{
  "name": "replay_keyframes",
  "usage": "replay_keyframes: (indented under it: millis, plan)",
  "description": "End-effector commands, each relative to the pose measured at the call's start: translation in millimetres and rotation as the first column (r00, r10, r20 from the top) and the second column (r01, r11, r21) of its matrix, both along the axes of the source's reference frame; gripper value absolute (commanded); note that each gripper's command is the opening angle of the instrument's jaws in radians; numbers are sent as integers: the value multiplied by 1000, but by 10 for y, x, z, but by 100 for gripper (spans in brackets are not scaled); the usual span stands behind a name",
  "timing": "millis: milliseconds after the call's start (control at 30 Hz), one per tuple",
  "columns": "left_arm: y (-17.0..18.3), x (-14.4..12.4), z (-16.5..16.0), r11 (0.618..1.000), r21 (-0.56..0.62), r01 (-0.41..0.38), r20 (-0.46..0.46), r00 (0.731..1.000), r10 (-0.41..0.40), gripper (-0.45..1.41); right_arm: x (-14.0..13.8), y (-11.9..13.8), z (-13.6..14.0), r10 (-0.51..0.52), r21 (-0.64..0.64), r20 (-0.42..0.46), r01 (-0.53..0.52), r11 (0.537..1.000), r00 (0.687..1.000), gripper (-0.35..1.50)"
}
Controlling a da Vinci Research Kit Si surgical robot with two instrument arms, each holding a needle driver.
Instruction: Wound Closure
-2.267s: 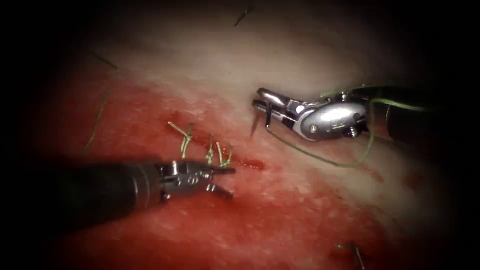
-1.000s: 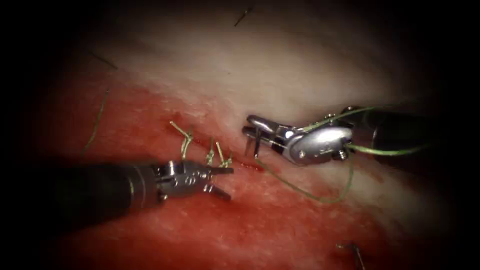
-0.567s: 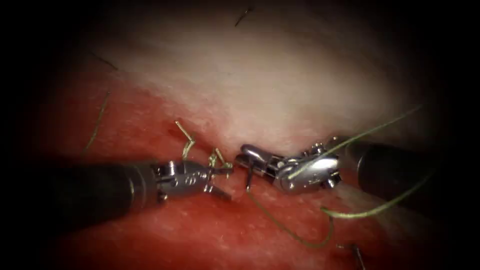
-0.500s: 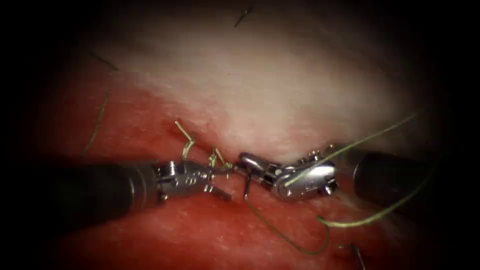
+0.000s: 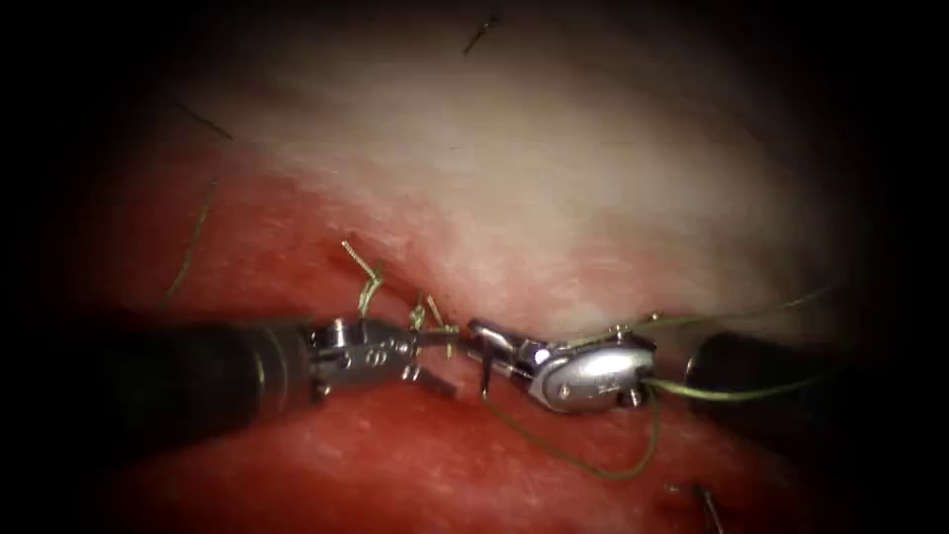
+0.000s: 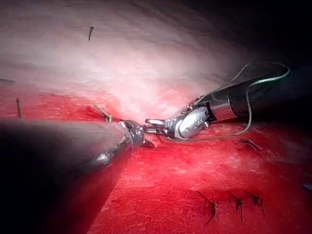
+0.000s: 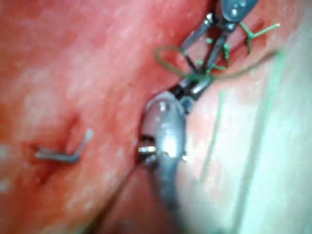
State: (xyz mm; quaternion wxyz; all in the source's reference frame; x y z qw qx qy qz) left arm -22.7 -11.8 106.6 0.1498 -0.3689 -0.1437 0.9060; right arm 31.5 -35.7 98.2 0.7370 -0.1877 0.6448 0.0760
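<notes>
the two tools meet nearly tip to tip at the cut (image 5: 395, 287), so no room lies between them: the left tool (image 5: 435, 358) stands with jaws apart beside the knotted stitches (image 5: 425, 314), the right tool (image 5: 479, 341) grips the needle (image 5: 485, 374). green thread (image 5: 593, 465) loops below and behind the right tool. the pale tissue (image 5: 554, 168) above is open.

Dark shafts; silver wristed left end effector (image 5: 432, 357), right end effector (image 5: 481, 341), pivot screws visible.
</notes>
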Motion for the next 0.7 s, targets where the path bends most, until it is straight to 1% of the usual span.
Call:
replay_keyframes:
  millis: [33,100,133,167,300,500,533,700]
  plan:
    - [-2,-6,7,1000,2,-1,3,1000,1,20,7,7,-1,1,-12,-3,-1,1000,1000,-35]
    - [-3,-8,6,1000,3,-1,4,1000,1,20,6,21,-15,16,-44,0,-16,999,1000,-35]
    - [-4,-10,5,1000,5,-1,5,1000,1,20,4,36,-28,34,-76,3,-33,997,999,-35]
    - [-4,-10,5,1000,5,-1,5,1000,1,20,4,36,-28,34,-76,3,-33,997,999,-35]
    - [-5,-10,4,1000,7,-2,7,1000,2,20,1,54,-40,55,-109,2,-55,993,998,-35]
    - [-7,-12,5,1000,8,-4,10,1000,4,20,-1,60,-44,63,-119,-6,-64,991,998,-35]
    - [-11,-15,8,1000,7,-5,11,1000,5,20,-3,65,-49,69,-119,-11,-70,990,998,-35]
    - [-14,-20,14,1000,10,-9,18,1000,9,20,-3,71,-58,69,-118,-18,-71,990,997,-35]
